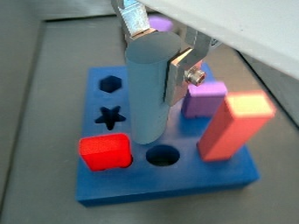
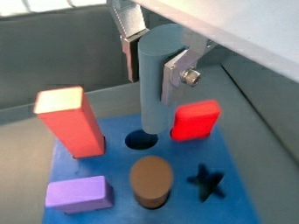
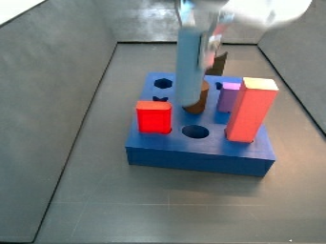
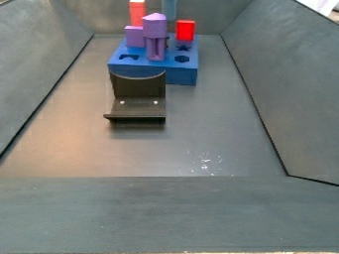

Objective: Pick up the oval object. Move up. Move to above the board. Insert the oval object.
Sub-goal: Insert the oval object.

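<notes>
Gripper (image 1: 158, 48) above the board (image 1: 163, 175), jaws clamped on the oval object (image 1: 149, 96). Pick, lift, transfer done; lower end near the holes, seating unconfirmed.

No text, label, brand, number or sign can be read anywhere: the board (image 3: 204, 152), the oval object (image 1: 147, 92), the other pegs and the gripper (image 1: 160, 44) above the board carry none.

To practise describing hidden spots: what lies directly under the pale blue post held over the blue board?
The tool holds the pale blue post upright over the board. Its lower end covers the spot beneath, beside an open round hole. Whether a hole lies under it cannot be seen.
</notes>
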Tool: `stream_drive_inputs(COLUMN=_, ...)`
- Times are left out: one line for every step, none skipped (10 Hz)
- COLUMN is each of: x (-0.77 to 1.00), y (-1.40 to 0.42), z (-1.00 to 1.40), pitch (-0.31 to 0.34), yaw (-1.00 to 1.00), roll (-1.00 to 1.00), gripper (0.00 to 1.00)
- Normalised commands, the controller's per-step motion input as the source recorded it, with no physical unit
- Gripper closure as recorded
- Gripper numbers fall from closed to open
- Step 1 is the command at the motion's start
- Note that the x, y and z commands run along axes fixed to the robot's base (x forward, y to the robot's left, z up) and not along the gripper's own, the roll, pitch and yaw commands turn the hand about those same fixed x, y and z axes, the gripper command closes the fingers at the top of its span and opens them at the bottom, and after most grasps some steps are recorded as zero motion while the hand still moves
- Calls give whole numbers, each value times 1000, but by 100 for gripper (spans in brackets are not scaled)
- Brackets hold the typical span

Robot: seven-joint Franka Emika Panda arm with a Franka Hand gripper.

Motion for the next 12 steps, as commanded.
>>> stream_drive_inputs(x=323, y=0, z=-697, pitch=-66, yaw=-854, roll=29, gripper=100)
stream_drive_inputs(x=634, y=-66, z=-591, pitch=-34, yaw=-543, roll=0, gripper=100)
stream_drive_inputs(x=766, y=-91, z=-549, pitch=-36, yaw=-409, roll=0, gripper=100)
stream_drive_inputs(x=483, y=-83, z=-660, pitch=-69, yaw=-666, roll=10, gripper=100)
stream_drive_inputs(x=14, y=0, z=-703, pitch=-71, yaw=-1000, roll=13, gripper=100)
stream_drive_inputs(x=0, y=0, z=-654, pitch=-44, yaw=-1000, roll=0, gripper=100)
stream_drive_inputs(x=0, y=0, z=-637, pitch=-14, yaw=-1000, roll=0, gripper=100)
stream_drive_inputs(x=0, y=0, z=-626, pitch=0, yaw=-1000, roll=0, gripper=100)
stream_drive_inputs(x=0, y=0, z=-617, pitch=0, yaw=-1000, roll=0, gripper=100)
stream_drive_inputs(x=0, y=-246, z=-554, pitch=-30, yaw=-917, roll=0, gripper=100)
stream_drive_inputs(x=0, y=-71, z=-557, pitch=0, yaw=-1000, roll=0, gripper=100)
stream_drive_inputs(x=0, y=0, z=-574, pitch=0, yaw=-1000, roll=0, gripper=100)
